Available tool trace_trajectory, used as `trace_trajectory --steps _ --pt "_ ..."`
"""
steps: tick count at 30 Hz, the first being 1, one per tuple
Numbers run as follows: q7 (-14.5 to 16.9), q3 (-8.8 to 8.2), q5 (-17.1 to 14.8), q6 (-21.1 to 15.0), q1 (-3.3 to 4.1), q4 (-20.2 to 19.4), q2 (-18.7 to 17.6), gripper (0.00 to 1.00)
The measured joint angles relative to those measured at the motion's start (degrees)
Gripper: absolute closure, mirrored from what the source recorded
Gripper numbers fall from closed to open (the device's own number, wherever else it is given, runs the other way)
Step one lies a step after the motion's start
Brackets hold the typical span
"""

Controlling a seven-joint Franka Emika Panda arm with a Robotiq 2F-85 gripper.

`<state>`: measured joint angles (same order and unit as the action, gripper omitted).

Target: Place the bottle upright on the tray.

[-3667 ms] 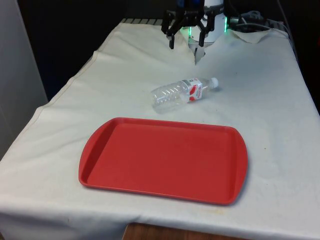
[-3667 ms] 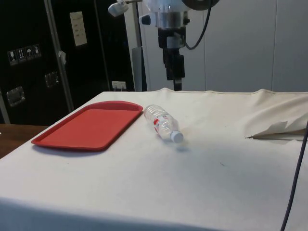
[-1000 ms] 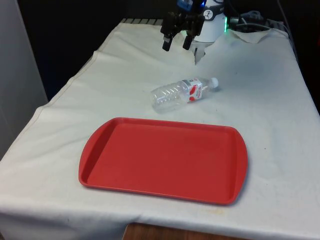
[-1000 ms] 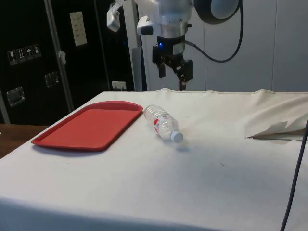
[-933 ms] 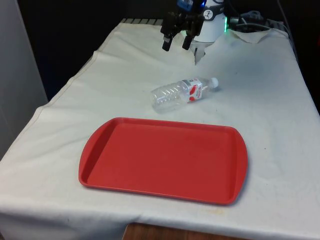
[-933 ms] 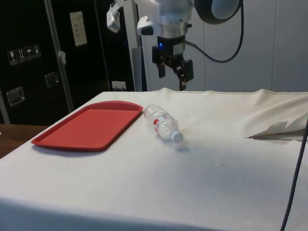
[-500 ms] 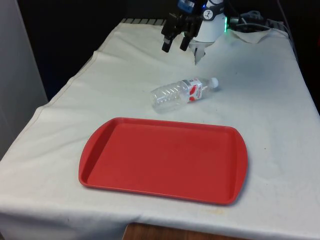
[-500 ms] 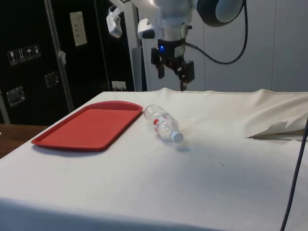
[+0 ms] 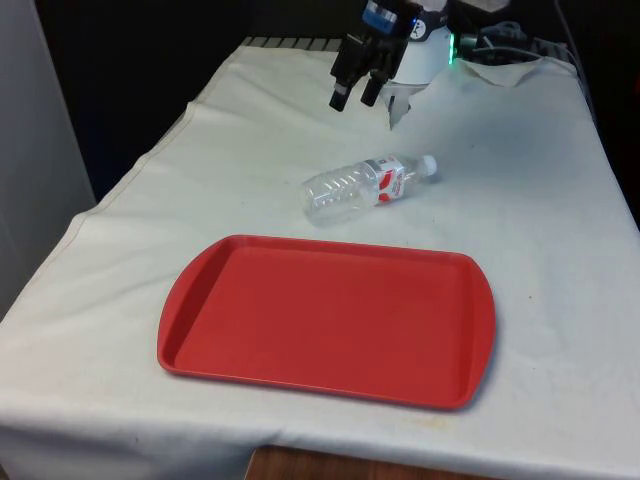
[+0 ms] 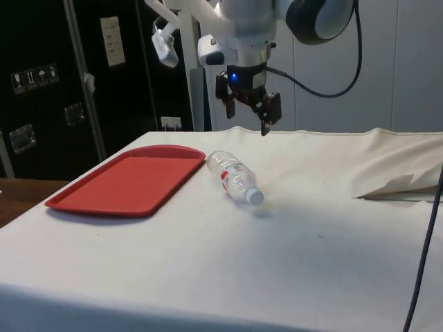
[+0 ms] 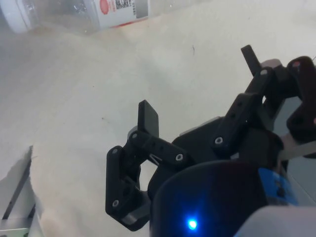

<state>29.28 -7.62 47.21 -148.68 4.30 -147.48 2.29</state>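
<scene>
A clear bottle [image 9: 365, 186] lies on its side mid-frame, the red tray [image 9: 328, 318] below sits empty, and the gripper [image 9: 355, 98], fingers spread wide and holding nothing, hovers at the top.

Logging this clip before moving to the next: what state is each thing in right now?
bottle: lying on its side on the cloth, cap on, beyond the tray.
tray: flat on the table, nothing on it.
gripper: open, holding nothing, raised above the table beyond the bottle.
</scene>
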Motion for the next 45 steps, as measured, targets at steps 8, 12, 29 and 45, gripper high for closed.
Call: trace_trajectory --steps 8,12,29,45 --pt "0.0 0.4 2.29 0.0 0.17 0.11 -0.97 0.0" --pt "0.0 0.57 3.38 0.0 0.29 0.17 -1.43 0.0" --pt "0.0 1.03 9.0 0.0 0.46 0.34 -2.52 0.0" --pt "0.0 1.2 14.15 0.0 0.63 0.4 -3.5 0.0"
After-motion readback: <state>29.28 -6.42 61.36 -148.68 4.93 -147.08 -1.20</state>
